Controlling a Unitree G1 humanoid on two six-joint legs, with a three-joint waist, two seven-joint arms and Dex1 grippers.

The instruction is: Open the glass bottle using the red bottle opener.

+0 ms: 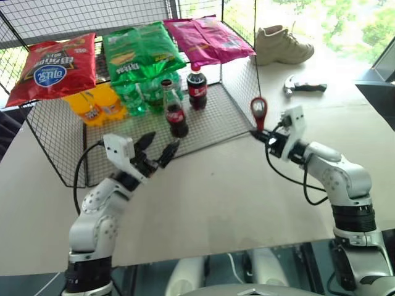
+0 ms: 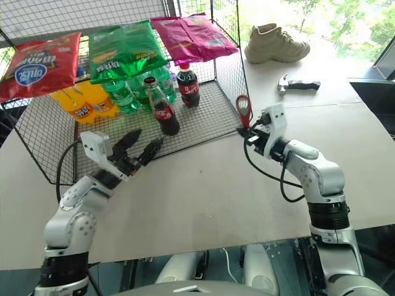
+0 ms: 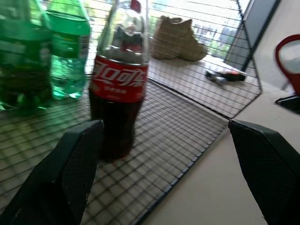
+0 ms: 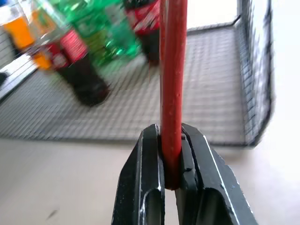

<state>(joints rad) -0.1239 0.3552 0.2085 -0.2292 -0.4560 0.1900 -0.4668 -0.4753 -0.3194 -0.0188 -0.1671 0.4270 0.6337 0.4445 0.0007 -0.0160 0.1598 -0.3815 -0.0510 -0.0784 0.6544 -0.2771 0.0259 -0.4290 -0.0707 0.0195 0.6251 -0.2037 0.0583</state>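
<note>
Left eye view, nearest first: the pale table (image 1: 203,203) lies bare in front of both arms, with plenty of open room between them. The left gripper (image 1: 157,151) hovers just above the front edge of the wire rack (image 1: 74,139), its two black fingers spread wide and holding nothing. The right gripper (image 1: 264,137) sits at the rack's front right corner, beside the mesh side wall, and is clamped on the slim handle of the red bottle opener (image 1: 258,111), which stands upright with its oval ring on top; the right wrist view shows the handle (image 4: 172,84) pinched tight between the two fingers. A little beyond the left gripper, the glass bottle (image 1: 174,111) stands upright on the rack floor, well apart from the opener and nearer to the left gripper; in the left wrist view it shows in the gap between the two fingers. Crowding the bottle from behind are a plastic cola bottle (image 1: 197,86) with a red cap, green bottles (image 1: 139,95) and orange bottles (image 1: 99,105). Above them, snack bags in red (image 1: 52,65), green (image 1: 142,49) and pink (image 1: 207,37) lie on the rack's top. Farther out on the table, right of the rack, lie a hammer (image 1: 303,86) and a beige shoe (image 1: 281,44).
</note>
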